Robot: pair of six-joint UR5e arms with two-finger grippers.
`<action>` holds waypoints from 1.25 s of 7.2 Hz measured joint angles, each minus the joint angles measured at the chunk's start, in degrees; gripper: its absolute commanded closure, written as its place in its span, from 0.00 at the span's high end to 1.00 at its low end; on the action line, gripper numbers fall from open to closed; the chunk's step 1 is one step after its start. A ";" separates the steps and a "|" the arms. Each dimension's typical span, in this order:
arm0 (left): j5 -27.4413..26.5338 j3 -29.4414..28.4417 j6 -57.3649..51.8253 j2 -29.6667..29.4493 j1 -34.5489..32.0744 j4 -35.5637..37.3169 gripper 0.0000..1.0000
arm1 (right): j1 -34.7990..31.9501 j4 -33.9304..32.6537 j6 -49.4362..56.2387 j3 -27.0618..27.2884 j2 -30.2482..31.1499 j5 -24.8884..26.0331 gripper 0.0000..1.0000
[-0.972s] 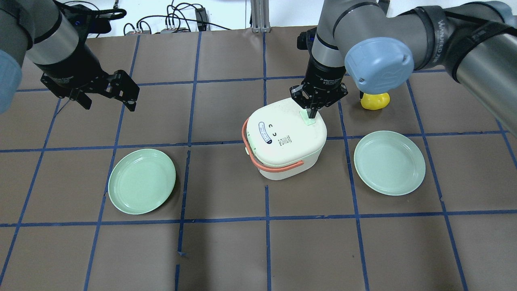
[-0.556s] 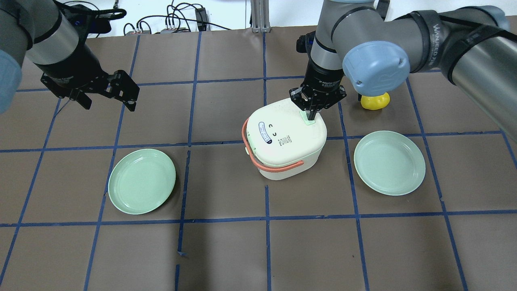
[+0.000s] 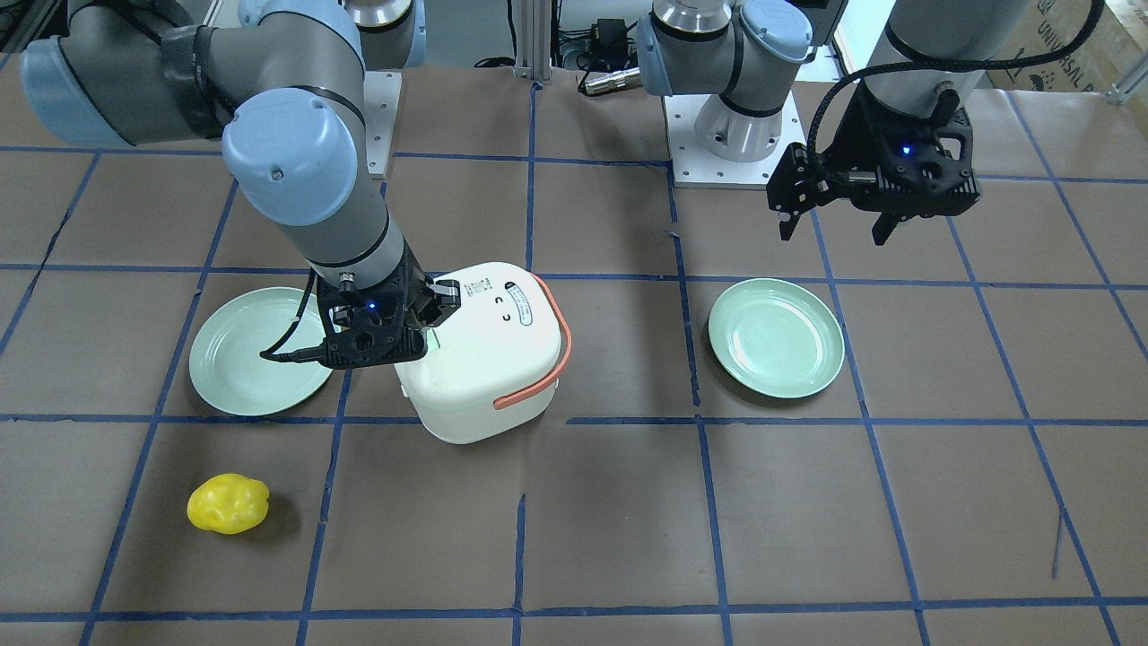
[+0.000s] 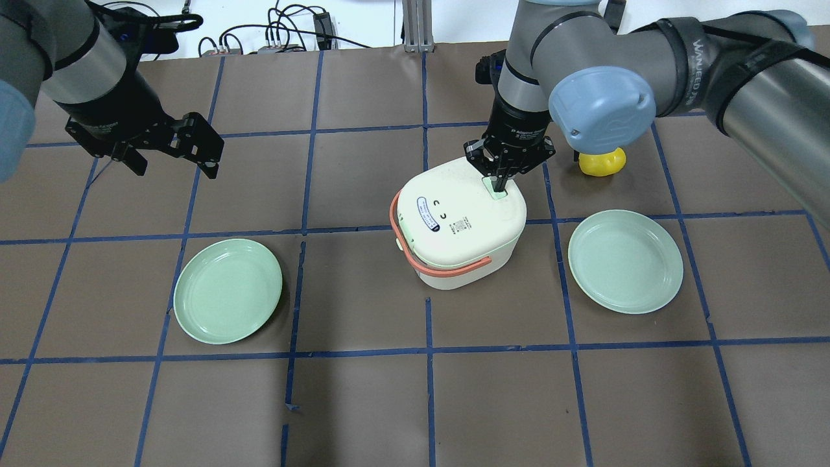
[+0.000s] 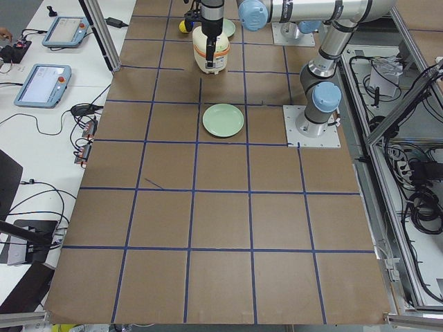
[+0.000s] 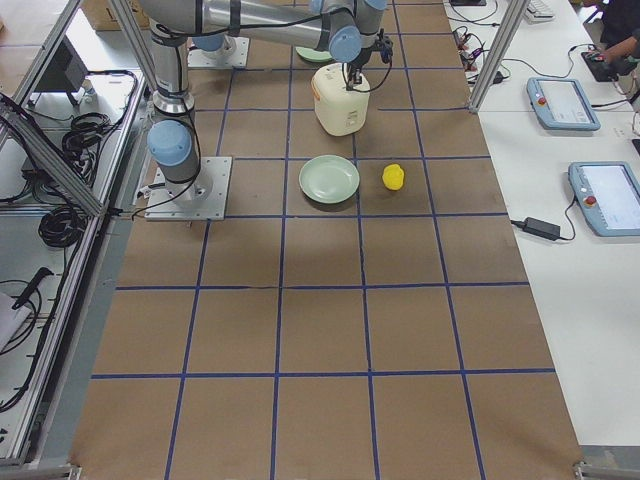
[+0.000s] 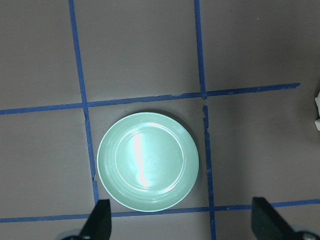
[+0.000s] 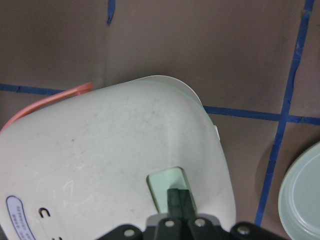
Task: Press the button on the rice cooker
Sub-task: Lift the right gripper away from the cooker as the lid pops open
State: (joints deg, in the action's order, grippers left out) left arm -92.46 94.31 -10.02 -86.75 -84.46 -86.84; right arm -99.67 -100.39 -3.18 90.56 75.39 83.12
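The white rice cooker [image 4: 457, 227] with its orange-salmon handle [image 4: 447, 267] stands mid-table, lid closed, face mark up. It also shows in the front view [image 3: 480, 359]. My right gripper [image 4: 498, 187] is shut, and its closed fingertips [image 8: 180, 200] rest on the mint green button [image 8: 162, 186] at the lid's far right corner. In the front view the right gripper [image 3: 429, 336] stands over that same corner. My left gripper [image 4: 175, 167] is open and empty. It hangs well to the left of the cooker, above the table, and looks down on a plate [image 7: 148, 161].
Two mint green plates lie on the brown table, one on the left [image 4: 227, 290] and one on the right [image 4: 626, 261] of the cooker. A yellow lumpy object [image 4: 603, 162] sits behind the right plate, partly under my right arm. Cables lie along the far edge.
My right gripper has stayed at the button, and the cooker has shifted slightly under it. The left arm has not moved.
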 measured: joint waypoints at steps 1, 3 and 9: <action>0.00 0.00 0.00 0.00 0.00 0.00 1.00 | -0.22 1.23 -0.34 -0.74 1.10 0.18 0.94; 0.00 0.00 0.00 0.01 0.00 0.00 1.00 | -0.13 4.50 -0.29 -4.40 5.53 2.12 1.00; 0.00 0.00 0.00 0.00 -0.02 0.00 1.00 | 6.18 5.38 7.63 -8.63 7.02 7.79 1.00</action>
State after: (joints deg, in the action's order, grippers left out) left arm -92.46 94.31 -10.02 -86.75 -84.48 -86.84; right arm -93.49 -95.00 4.45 81.93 82.41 90.90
